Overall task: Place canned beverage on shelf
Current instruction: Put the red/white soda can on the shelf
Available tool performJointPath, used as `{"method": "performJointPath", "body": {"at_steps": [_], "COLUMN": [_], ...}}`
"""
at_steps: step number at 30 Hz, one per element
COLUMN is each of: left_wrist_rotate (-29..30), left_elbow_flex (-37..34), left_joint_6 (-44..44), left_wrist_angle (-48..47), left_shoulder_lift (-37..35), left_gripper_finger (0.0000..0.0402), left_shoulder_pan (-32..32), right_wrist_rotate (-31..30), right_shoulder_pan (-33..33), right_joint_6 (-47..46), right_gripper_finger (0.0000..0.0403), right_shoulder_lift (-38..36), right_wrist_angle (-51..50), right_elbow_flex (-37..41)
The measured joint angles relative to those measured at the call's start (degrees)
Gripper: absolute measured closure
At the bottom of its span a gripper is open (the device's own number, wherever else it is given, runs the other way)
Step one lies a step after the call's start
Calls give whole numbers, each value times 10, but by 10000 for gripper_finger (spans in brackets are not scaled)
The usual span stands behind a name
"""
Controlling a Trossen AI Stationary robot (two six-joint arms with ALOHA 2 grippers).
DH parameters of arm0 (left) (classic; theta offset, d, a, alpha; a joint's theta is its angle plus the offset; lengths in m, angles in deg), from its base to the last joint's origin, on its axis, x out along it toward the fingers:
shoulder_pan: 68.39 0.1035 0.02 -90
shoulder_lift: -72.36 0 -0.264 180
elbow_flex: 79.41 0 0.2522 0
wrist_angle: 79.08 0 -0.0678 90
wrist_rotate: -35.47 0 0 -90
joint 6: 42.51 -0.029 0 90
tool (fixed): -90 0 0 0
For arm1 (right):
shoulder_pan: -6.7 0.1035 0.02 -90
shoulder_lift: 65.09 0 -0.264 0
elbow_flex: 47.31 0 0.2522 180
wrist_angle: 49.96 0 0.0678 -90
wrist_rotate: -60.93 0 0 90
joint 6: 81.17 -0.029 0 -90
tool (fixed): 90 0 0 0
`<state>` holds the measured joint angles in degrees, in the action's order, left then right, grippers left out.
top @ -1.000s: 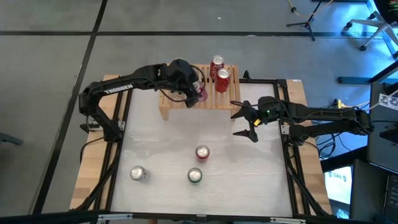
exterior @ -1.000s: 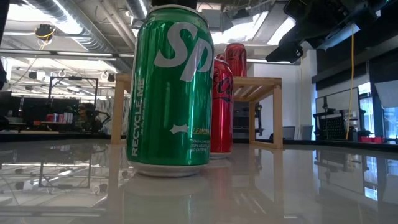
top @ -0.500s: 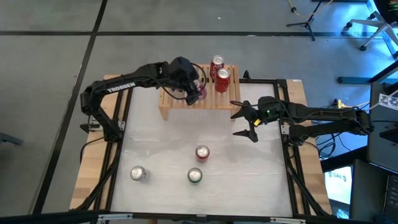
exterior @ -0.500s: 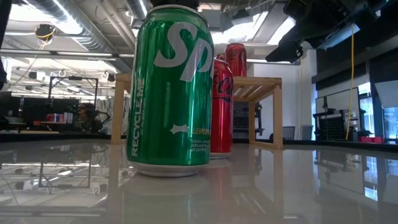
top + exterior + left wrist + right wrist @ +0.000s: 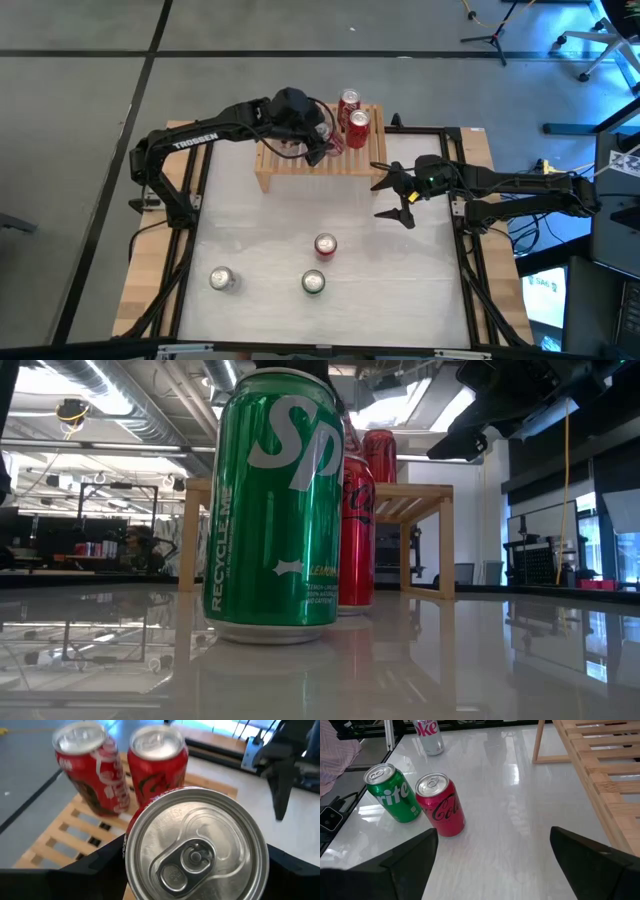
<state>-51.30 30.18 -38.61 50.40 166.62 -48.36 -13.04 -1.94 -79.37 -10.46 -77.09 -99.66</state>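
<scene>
The shelf (image 5: 300, 165), a low light-wood slatted rack, stands at the table's far edge. Two red cans (image 5: 348, 100) (image 5: 357, 122) stand on its right end; the left wrist view shows them too (image 5: 92, 767) (image 5: 157, 762). My left gripper (image 5: 322, 142) is shut on a third red can (image 5: 195, 850), held over the slats just left of those two. My right gripper (image 5: 393, 197) hangs open over the table to the right of the shelf, with nothing between its fingers (image 5: 492, 865). My left gripper pinches the red can's side wall (image 5: 131, 845) between its two fingers, one finger (image 5: 95, 870) on each side, below the rim. The fingers come from the table's left, slanting down. The can is lifted clear above the shelf's slats, its silver top up.
Three cans stand on the white table near its front: a red one (image 5: 325, 245), a green one (image 5: 314, 283) and a silver one (image 5: 221, 279). The green can (image 5: 275, 500) fills the low view, with the red one (image 5: 357, 530) behind it. A black frame edges the table.
My left gripper has carried the red can a little toward the far edge and the right, closer to the two cans on the shelf, and has tipped up slightly. The can stays in the hold, clear of the slats.
</scene>
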Motion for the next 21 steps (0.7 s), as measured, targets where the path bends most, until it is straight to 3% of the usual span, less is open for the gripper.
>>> {"method": "performJointPath", "body": {"at_steps": [21], "left_wrist_rotate": [-50], "left_elbow_flex": [-1], "left_joint_6": [0], "left_wrist_angle": [-8], "left_shoulder_lift": [31], "left_gripper_finger": [115], "left_shoulder_pan": [28], "right_wrist_rotate": [0], "right_shoulder_pan": [0], "right_joint_6": [0], "right_gripper_finger": [24], "right_shoulder_lift": [0], "right_wrist_angle": [0], "right_elbow_flex": [0]}}
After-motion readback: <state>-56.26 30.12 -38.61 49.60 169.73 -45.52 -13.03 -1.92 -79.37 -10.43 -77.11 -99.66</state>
